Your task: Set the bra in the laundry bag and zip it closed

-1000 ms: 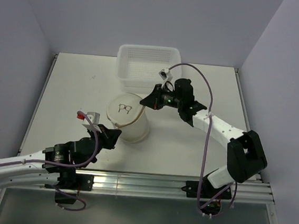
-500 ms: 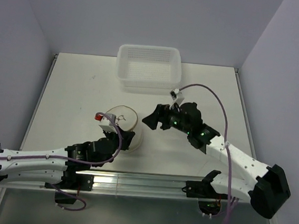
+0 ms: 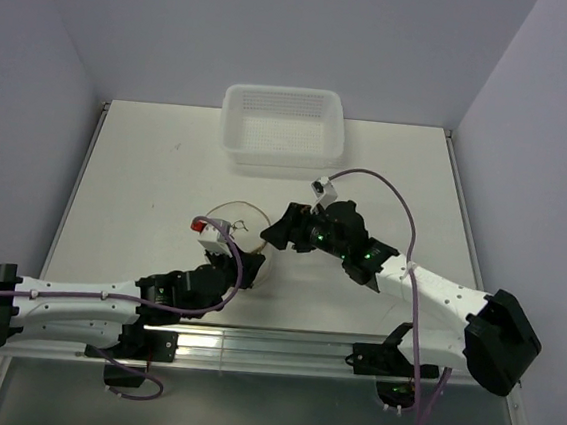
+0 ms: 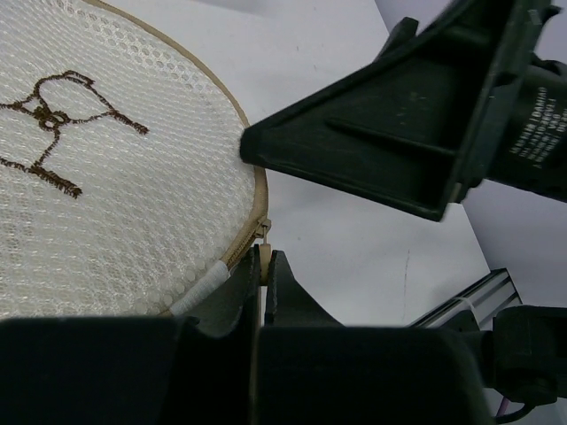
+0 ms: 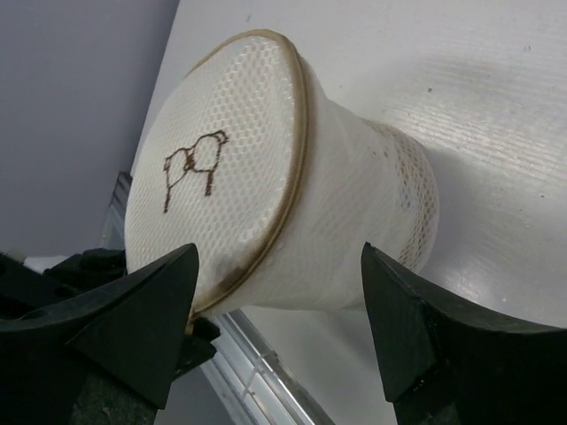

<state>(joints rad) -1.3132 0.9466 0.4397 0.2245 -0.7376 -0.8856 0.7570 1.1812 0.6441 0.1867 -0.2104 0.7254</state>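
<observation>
The laundry bag point(image 3: 240, 217) is a round white mesh drum with a tan rim and a brown mark on its flat lid point(image 4: 97, 168). It stands at mid-table. My left gripper point(image 4: 260, 262) is shut on the small pale zipper pull at the lid's rim, on the bag's near right side point(image 3: 241, 266). Just right of the bag, my right gripper point(image 3: 273, 234) is open. In the right wrist view its fingers point(image 5: 279, 257) straddle the bag's side wall point(image 5: 354, 204) without touching it. The bra is hidden from every view.
A white perforated plastic basket point(image 3: 282, 122) stands at the back of the table. A metal rail point(image 3: 281, 345) runs along the near edge below both arms. In the left wrist view one black finger of the right gripper point(image 4: 381, 142) sits close to the lid's rim.
My right gripper has opened, let go of the bag's far rim and dropped back to its right side. My left gripper, still shut, has travelled right along the rim.
</observation>
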